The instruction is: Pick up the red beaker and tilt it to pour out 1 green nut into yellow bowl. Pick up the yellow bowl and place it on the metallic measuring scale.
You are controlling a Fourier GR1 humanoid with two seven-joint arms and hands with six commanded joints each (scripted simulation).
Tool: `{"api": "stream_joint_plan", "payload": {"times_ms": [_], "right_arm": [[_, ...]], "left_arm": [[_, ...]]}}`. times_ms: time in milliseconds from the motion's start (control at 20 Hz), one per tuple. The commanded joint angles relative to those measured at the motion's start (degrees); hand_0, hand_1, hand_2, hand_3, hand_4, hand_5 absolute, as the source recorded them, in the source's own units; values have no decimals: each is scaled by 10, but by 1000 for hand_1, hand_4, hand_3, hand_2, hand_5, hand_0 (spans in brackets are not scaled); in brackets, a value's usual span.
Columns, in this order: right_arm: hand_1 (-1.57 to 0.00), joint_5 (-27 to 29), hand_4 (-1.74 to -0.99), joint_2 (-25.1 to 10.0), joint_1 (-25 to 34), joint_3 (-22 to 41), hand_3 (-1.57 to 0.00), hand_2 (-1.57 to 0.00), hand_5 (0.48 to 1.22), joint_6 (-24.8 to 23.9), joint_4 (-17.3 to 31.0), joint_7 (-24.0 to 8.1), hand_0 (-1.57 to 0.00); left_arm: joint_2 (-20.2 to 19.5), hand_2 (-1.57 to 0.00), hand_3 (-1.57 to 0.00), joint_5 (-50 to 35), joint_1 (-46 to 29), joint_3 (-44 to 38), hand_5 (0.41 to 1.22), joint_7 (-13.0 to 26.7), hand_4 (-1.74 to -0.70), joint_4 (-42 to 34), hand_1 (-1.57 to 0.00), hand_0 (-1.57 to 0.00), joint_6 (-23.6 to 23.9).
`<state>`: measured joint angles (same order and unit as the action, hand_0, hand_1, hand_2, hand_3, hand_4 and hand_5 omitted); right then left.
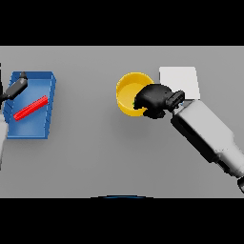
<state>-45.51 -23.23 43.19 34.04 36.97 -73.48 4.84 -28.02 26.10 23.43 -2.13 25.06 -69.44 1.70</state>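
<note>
Right hand (151, 100), dark and bulky, sits clamped on the right rim of the one yellow bowl (128, 90), its fingers curled over the rim and reaching into the bowl's inside while the rest of the hand stays outside the wall. A tiny green speck, possibly the nut (133, 104), shows inside the bowl just beside the fingertips, too small to make out clearly. That bowl lies a little right of the table's middle, toward the far side, and the hand covers its lower right part, so only the left and upper rim and part of the yellow inside are visible. Just beside the bowl on the right, one pale square plate, the scale (178, 81), lies flat on the grey table (95, 157); the wrist of the right arm (209, 136) crosses its near corner, and the arm runs from there down to the lower right edge of the view. Bowl and scale are near each other, but whether they touch cannot be told, since the hand hides the gap. Well apart on the far left stands one blue tray (45, 121), and in it one red beaker (30, 108) lies tilted on a slant. Left hand (16, 87) shows at the tray's upper left corner, above the beaker's end; whether its fingers are spread or curled cannot be told.
</note>
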Motion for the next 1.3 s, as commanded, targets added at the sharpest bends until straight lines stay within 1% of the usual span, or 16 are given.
{"api": "stream_joint_plan", "payload": {"times_ms": [0,50,150,250,300,400,500,550,650,800,850,900,1050,1100,1150,1250], "right_arm": [[-1567,2,-1739,-4,2,-6,-1260,-1436,1220,2,-3,-1,-1567],[-1568,3,-1740,-5,3,-12,-1266,-1436,1220,1,0,-1,-1568],[-1569,3,-1740,-1,10,-22,-1376,-1439,1220,-6,18,-4,-1569],[-1570,4,-1740,-9,15,-37,-1309,-1472,1220,-9,31,-6,-1570],[-1570,2,-1741,-15,18,-42,-1283,-1482,1220,-20,40,2,-1570],[-1570,-2,-1741,-35,21,-57,-1239,-1504,1221,-35,51,12,-1570],[-1571,-8,-1741,-48,30,-74,-1219,-1527,1221,-56,76,12,-1571],[-1571,-10,-1741,-49,34,-80,-1209,-1536,1221,-67,93,13,-1571],[-1571,-13,-1741,-61,45,-94,-1192,-1527,1221,-86,127,34,-1571],[-1571,-16,-1741,-61,54,-112,-1171,-1508,1221,-104,180,35,-1571],[-1571,-23,-1741,-59,54,-115,-1176,-1506,1221,-122,203,40,-1571],[-1571,-28,-1741,-59,53,-116,-1200,-1495,1221,-132,219,42,-1571],[-1571,-40,-1741,-55,58,-124,-1283,-1439,1221,-161,276,61,-1571],[-1571,-42,-1741,-54,60,-129,-1315,-1425,1221,-169,290,63,-1571],[-1571,-43,-1741,-50,59,-131,-1351,-1407,1221,-173,299,60,-1571],[-1571,-46,-1741,-43,57,-132,-1352,-1397,1221,-181,321,60,-1571]], "left_arm": [[3,1,1,2,1,2,697,-3,-737,7,1,1,4],[1,1,1,1,-1,0,697,-4,-736,-4,1,1,3],[-1,1,1,-4,-6,-4,697,-11,-746,-8,1,1,3],[1,1,1,0,0,1,702,3,-741,-3,1,1,0],[1,1,1,1,-6,1,704,1,-742,-10,1,1,1],[0,1,1,2,-4,2,710,10,-744,-15,1,1,-2],[1,1,1,-2,-10,-1,708,16,-744,-21,1,1,-3],[2,1,1,0,-10,1,708,12,-743,-21,1,1,-2],[3,1,1,-1,-8,2,703,21,-738,-26,1,1,-4],[2,1,1,0,-8,1,696,17,-731,-25,1,1,-4],[2,1,1,-2,-13,0,691,19,-728,-27,1,1,-5],[-5,1,1,-1,-12,-3,688,19,-726,-27,1,1,-7],[-4,1,1,1,-13,0,682,15,-721,-27,1,1,-8],[-2,1,1,0,-16,0,681,14,-724,-26,1,1,-7],[-1,1,1,0,-12,0,682,23,-724,-27,1,1,-8],[-2,1,1,1,-10,1,679,24,-722,-29,1,1,-11]]}}
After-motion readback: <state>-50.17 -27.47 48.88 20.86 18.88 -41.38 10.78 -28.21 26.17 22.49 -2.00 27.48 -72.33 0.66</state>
